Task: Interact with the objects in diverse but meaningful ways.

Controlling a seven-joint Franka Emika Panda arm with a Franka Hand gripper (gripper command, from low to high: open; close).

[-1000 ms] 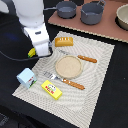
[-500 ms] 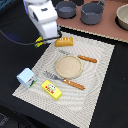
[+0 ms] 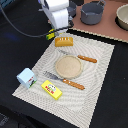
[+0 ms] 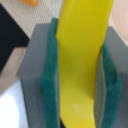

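Pincer (image 4: 75, 75) clenched on banana (image 4: 82, 55), hanging above bread loaf (image 3: 63, 41) on placemat (image 3: 100, 75)

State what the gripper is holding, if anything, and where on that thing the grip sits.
The gripper is shut on the yellow banana, its green pads pressed against the banana's two long sides. Which part along its length cannot be told.

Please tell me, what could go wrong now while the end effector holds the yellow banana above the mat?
1. The banana sits between the green pads with much of its length sticking out, so it might rotate or slip.
2. The end effector hangs close to the bread loaf; lowering straight down could knock it.
3. The grey pot stands nearby; a wide swing might strike it.
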